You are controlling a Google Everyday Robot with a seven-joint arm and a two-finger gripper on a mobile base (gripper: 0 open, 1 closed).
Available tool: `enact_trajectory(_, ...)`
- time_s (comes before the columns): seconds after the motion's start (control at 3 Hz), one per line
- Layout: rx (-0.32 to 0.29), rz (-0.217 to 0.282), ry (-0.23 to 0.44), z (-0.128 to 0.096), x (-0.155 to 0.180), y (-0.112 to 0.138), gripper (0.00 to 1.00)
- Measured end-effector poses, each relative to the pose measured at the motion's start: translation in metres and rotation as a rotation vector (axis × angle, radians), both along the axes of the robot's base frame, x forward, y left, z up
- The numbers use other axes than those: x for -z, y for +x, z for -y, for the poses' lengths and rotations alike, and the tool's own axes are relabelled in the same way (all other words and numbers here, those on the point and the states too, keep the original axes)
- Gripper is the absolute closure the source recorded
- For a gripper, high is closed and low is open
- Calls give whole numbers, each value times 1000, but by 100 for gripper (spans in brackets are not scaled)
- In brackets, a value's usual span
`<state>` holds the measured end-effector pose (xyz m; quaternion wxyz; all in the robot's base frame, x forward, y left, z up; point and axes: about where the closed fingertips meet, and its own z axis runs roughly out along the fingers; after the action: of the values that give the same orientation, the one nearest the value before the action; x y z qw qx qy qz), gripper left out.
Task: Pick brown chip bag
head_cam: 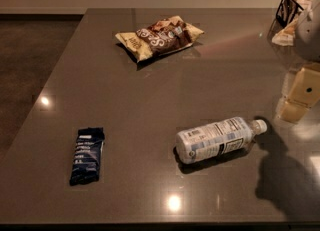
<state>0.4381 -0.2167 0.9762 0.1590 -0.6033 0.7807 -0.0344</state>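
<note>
Brown chip bag (159,37) flat on table (150,100), far side, a bit left of centre. Brown middle w/ white lettering faces up; pale yellow ends point left and right, right end slightly farther. Sits alone, w/ bare tabletop on every side.

Gripper (297,97) at right edge of view, above table, well apart from bag and nearer than it. Released or clenched: can't tell. Not on bag, that much plain. Throws dark shadow (285,175) on near-right tabletop.

Also on table: clear bottle (217,139) on its side, near-right, cap end toward gripper. Dark blue bar wrapper (87,155) near-left, well apart from bag. Boxy item (292,5) at far-right corner, partly cut off.

Step in hand, by the look of it: approach, pre-grasp. Bag untouched, nothing lifted yet.

Next move prob. calls for:
- travel far and left across table, staying high enough to clear bottle
- stopping directly above brown middle of bag
- claw wide open before descent, lined up across bag's short width, not its length
- coming down till just at the foil, then closing firmly; crinkly puffed bag likely to squash and slip, so pinch deep enough to catch material
- straight lift, no drag.

Low risk of mixing up w/ blue wrapper, given the gap between them.
</note>
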Motion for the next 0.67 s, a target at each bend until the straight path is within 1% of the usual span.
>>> enact_trajectory(0.33, 0, 0, 0, 0, 0, 0, 0)
enact_trajectory(0.67, -5, 12, 37, -18, 0, 28, 0)
